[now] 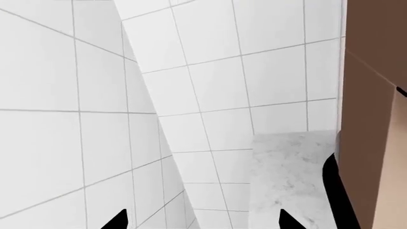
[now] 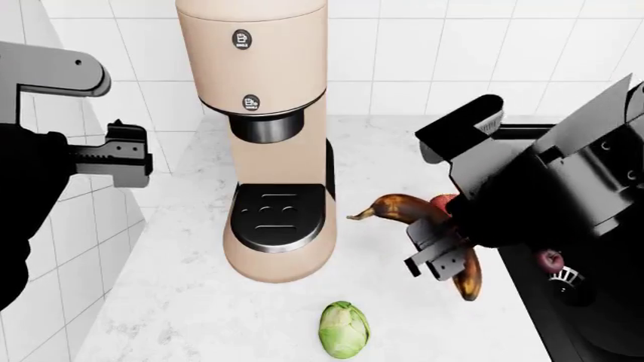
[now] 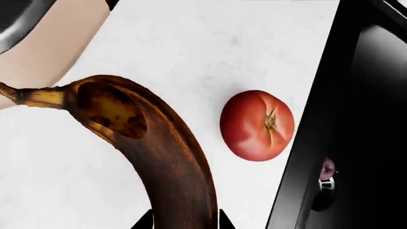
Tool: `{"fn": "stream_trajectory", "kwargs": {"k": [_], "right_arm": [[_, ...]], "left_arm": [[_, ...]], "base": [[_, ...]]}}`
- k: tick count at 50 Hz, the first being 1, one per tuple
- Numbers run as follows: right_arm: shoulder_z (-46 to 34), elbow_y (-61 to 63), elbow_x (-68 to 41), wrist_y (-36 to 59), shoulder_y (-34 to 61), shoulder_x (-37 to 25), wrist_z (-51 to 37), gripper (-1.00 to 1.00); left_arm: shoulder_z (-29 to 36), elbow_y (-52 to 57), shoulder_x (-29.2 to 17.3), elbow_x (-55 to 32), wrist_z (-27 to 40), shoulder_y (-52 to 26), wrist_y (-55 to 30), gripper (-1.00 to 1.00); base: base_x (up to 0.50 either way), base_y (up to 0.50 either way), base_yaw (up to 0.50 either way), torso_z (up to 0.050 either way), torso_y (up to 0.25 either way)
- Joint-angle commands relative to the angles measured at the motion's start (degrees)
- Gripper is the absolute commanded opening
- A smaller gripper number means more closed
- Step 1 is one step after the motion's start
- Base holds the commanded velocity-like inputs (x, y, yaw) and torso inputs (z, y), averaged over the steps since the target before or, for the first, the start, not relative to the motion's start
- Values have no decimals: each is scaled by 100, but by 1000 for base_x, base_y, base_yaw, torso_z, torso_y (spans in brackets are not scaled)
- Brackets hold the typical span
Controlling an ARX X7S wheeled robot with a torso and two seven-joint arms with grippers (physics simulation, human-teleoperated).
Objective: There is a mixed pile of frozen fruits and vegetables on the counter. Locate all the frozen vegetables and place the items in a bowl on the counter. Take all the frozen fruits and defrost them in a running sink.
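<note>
A tall beige coffee machine (image 2: 271,136) stands upright on the white marble bench (image 2: 181,302), its round top cut off by the frame at 12 o'clock in the head view. Its dark drip tray (image 2: 274,219) sits in the rounded base. Two small dark badges mark its upper body. White tiled wall (image 2: 423,45) runs behind it and along the 9 o'clock side. A black sink (image 2: 563,317) with small items in it fills the 4 o'clock corner.

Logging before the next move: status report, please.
Right tool straddling brown overripe banana, not clearly shut. Left tool open, raised by the tiled wall. Red tomato beside the banana; green sprout untouched.
</note>
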State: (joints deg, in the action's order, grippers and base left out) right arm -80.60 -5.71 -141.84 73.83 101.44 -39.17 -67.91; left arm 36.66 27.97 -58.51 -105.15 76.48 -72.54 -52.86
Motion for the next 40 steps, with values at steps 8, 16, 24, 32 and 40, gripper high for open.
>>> {"fn": "stream_trajectory", "kwargs": {"k": [8,16,24,32,40], "right_arm": [[-961,1014,-1972,-252,1711,-1179,-1511,-100],[-1309,819,-2092,-228,2103,-1746,-1867,-100],[-1475,669,-1979,-235,2275,-2087,-1931,-100],[-1446,389,-1381,-442,2153,-2326,-1753,-100],[-1390,-25,-699,-633,1875,-2247,-1455,-100]], "left_arm": [[1,35,-41,-150,116,-154,-29,100],[28,30,-17,-103,83,-124,-10,100],[33,50,-39,-83,66,-96,19,100],[35,65,-69,-23,10,-17,71,100],[37,77,-90,25,-29,49,119,100]], "base": [[0,0,0,0,0],[0,0,0,0,0],[0,0,0,0,0],[0,0,0,0,0],[0,0,0,0,0]]}}
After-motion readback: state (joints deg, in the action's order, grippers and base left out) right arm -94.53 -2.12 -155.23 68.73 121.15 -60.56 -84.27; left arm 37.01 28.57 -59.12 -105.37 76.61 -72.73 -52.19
